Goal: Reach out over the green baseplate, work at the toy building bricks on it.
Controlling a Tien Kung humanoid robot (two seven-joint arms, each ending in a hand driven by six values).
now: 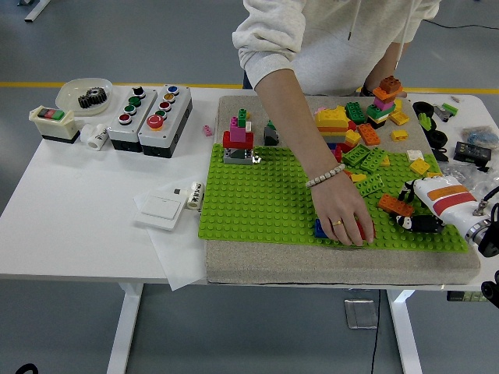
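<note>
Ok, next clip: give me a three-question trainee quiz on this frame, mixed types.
1. True or false: the person's hand presses on bricks at the green baseplate's near edge.
2. Which robot hand is visible? A) left B) right
3. Fill in: the gear sits in a white ____ at the table's far left.

Key: 1 true; 2 B; 3 dish.

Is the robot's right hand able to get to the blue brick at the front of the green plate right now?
Probably not. A person's hand presses on the red brick next to the blue brick on the green baseplate, covering part of the blue one. The robot's right hand is beside it, with an orange brick between them.
</note>
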